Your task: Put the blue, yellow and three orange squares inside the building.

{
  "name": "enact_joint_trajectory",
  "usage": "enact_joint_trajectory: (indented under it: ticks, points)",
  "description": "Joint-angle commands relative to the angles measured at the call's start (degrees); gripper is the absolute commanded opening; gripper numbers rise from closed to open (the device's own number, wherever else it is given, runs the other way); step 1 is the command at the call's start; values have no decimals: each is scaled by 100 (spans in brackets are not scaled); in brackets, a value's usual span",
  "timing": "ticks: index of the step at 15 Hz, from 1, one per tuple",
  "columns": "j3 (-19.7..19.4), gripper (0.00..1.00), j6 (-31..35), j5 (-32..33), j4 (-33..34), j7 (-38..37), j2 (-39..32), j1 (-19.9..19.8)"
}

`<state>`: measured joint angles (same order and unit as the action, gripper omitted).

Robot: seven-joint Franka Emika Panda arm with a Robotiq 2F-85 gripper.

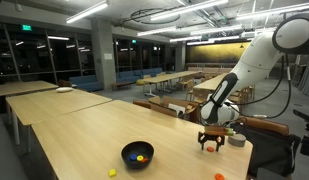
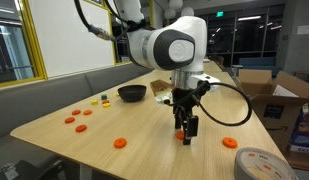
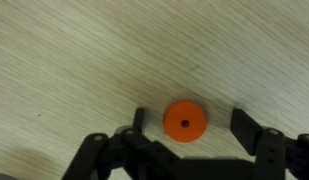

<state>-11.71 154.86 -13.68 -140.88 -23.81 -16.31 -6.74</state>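
The orange piece (image 3: 184,122) is a flat round disc lying on the bare wood of the bench (image 3: 74,60). In the wrist view it sits squarely between the two fingers of the pincer (image 3: 189,114). One finger (image 3: 140,118) stands to its picture-left and the other to its picture-right, with a clear gap of bench showing on each side. The pincer is open, low over the disc and touching nothing. The disc lies a shade nearer the picture-left finger, though the offset is slight.

Being round, the disc has no long axis, so I judge that the way the fingers are turned matters little. What counts is that the line between the fingertips passes across the disc, and it does. A straight squeeze from here should catch the rim on both sides, provided the tips are low enough. How low they are is hard to read from these views.

In an exterior view the pincer (image 2: 186,128) hangs straight down at the near part of the bench. The black bowl (image 2: 132,96) stands well apart from it, farther back and toward picture-left. Other orange pieces (image 2: 119,142) lie scattered on the bench between and around them. In an exterior view the bowl (image 1: 126,150) seems to hold something yellow and something blue already. A small yellow piece (image 1: 112,172) lies outside it, near its wall.
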Motion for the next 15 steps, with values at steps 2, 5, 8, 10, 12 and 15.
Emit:
enact_joint_trajectory:
  ticks: [2, 5, 8, 10, 12, 15]
  points:
    - [-84, 51, 173, 173, -249, -155, 346, 114]
    - [-82, 27, 223, 222, -322, -181, 451, 124]
    - [-69, 26, 177, 275, -372, -192, 563, 140]
    - [-62, 26, 209, 351, -430, -229, 732, 187]
    - [-17, 26, 260, 458, -446, -249, 948, 263]
    - [125, 26, 334, 732, -373, -402, 1227, 454]
